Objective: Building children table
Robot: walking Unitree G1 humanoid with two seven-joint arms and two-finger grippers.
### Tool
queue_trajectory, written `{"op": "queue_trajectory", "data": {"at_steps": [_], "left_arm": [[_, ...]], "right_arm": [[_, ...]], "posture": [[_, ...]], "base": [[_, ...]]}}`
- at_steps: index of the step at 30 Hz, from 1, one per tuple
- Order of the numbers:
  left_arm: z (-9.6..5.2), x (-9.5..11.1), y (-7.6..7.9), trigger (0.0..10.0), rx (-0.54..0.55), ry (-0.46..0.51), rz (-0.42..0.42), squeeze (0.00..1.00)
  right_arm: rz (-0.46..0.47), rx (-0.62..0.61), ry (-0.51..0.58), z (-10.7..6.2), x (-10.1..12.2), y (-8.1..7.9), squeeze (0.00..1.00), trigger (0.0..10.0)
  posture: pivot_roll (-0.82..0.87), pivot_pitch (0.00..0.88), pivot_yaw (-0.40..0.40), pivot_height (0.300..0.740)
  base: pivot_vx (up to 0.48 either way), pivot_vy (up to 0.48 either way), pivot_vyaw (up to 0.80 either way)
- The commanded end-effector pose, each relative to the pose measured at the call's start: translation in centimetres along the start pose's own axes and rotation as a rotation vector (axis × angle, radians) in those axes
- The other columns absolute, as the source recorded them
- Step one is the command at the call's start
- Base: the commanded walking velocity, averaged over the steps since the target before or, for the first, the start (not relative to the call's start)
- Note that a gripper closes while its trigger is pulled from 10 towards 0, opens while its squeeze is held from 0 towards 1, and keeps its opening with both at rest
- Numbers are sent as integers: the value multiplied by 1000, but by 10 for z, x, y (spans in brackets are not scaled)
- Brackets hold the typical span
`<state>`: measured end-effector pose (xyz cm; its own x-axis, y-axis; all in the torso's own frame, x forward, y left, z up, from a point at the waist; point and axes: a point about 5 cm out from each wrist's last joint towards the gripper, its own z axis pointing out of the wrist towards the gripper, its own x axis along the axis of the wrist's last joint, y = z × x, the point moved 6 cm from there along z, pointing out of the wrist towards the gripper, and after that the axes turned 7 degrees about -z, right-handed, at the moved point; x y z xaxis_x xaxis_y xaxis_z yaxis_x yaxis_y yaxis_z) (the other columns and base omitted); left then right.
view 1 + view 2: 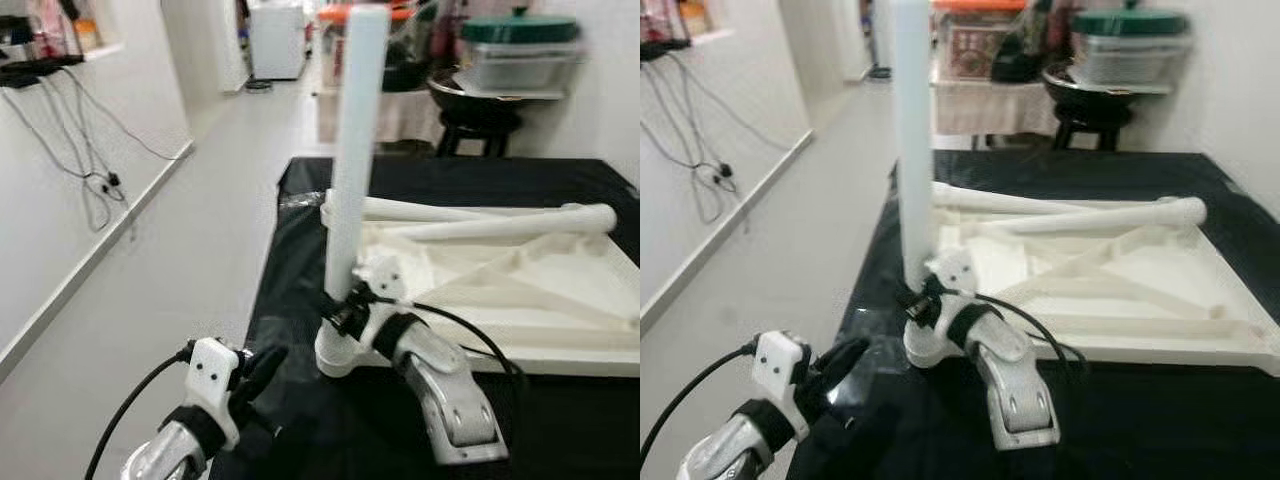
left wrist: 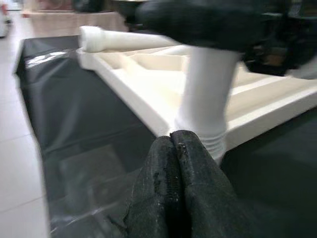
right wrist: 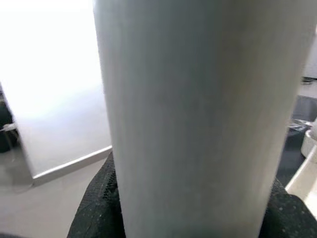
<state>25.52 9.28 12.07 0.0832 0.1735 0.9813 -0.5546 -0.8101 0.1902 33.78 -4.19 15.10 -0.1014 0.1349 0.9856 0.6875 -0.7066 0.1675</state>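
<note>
My right gripper (image 1: 345,305) fingers clasp the upright white leg (image 1: 355,150) near its base (at the tabletop (image 1: 560,290) corner); my left gripper (image 2: 173,163) fingers are pressed together, empty.

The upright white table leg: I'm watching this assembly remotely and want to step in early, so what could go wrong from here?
1. The upright white table leg is tall and the right gripper clamps it low, near its threaded base, so it may tilt and cross-thread.
2. The upturned white plastic tabletop lies loose on black sheeting; twisting could slide it.
3. Two loose white legs lie across the tabletop and might roll off.
</note>
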Motion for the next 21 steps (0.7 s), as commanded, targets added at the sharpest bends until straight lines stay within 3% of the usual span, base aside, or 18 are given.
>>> {"op": "queue_trajectory", "data": {"at_steps": [1, 2, 3, 4, 6, 7, 8, 10, 11, 12, 13, 15, 17, 18, 19, 21], "left_arm": [[-1, -4, -1, 10000, 0, -21, -7, 0], [-2, -4, 0, 0, 4, -15, -10, 0], [-2, -3, -1, 0, 7, -11, -12, 0], [-2, -3, -1, 0, 7, -10, -13, 0], [-2, -3, -1, 0, 7, -10, -13, 0], [-1, -3, -1, 0, 3, -10, -18, 0], [-1, -3, -1, 0, 3, -10, -18, 0], [0, -3, -1, 0, -3, -11, -21, 0], [0, -3, -1, 0, -3, -11, -21, 0], [1, -3, -1, 0, -5, -11, -22, 0], [2, -3, -1, 0, -6, -12, -22, 0], [2, -4, -1, 0, -7, -12, -23, 0], [3, -4, -2, 0, -7, -11, -23, 0], [3, -4, -2, 0, -7, -11, -23, 0], [4, -4, -2, 0, -7, -11, -22, 0], [5, -4, -2, 0, -6, -11, -25, 0]], "right_arm": [[66, -19, -166, -10, -45, 4, 0, 0], [50, -28, -177, -10, -45, 12, 0, 10000], [37, -20, -186, -9, -46, 13, 0, 10000], [33, -9, -173, -9, -39, 11, 353, 10000], [33, -9, -173, -9, -39, 11, 353, 10000], [89, 106, -114, -5, -20, 1, 1000, 10000], [89, 106, -114, -5, -20, 1, 1000, 10000], [135, 312, -23, -3, 6, -9, 1000, 10000], [135, 312, -23, -3, 6, -9, 1000, 10000], [139, 394, 12, -5, 16, -11, 1000, 10000], [96, 481, 59, -5, 29, -7, 1000, 10000], [65, 535, 87, -6, 36, -4, 1000, 10000], [46, 665, 63, -10, 40, -1, 1000, 10000], [46, 665, 63, -10, 40, -1, 1000, 10000], [55, 771, 37, -16, 41, -4, 0, 10000], [41, 803, 39, -11, 44, -2, 0, 10000]], "posture": [[-56, 57, 17, 740], [-51, 51, 14, 740], [-51, 51, 14, 740], [-50, 54, 17, 740], [-50, 54, 17, 740], [-51, 51, 18, 740], [-51, 51, 18, 740], [-48, 45, 23, 740], [-48, 45, 23, 740], [-48, 45, 23, 740], [-41, 41, 25, 740], [-40, 39, 23, 740], [-33, 35, 17, 740], [-33, 35, 17, 740], [-26, 33, 13, 740], [-13, 25, 8, 740]], "base": [[0, 0, 0], [0, 0, 0], [0, 0, 0], [0, 0, 0], [0, 0, 0], [0, 0, 0], [0, 0, 0], [0, 0, 0], [0, 0, 0], [0, 0, 0], [0, 0, 0], [0, 0, 0], [0, 0, 0], [0, 0, 0], [0, 0, 0], [0, 0, 0]]}}
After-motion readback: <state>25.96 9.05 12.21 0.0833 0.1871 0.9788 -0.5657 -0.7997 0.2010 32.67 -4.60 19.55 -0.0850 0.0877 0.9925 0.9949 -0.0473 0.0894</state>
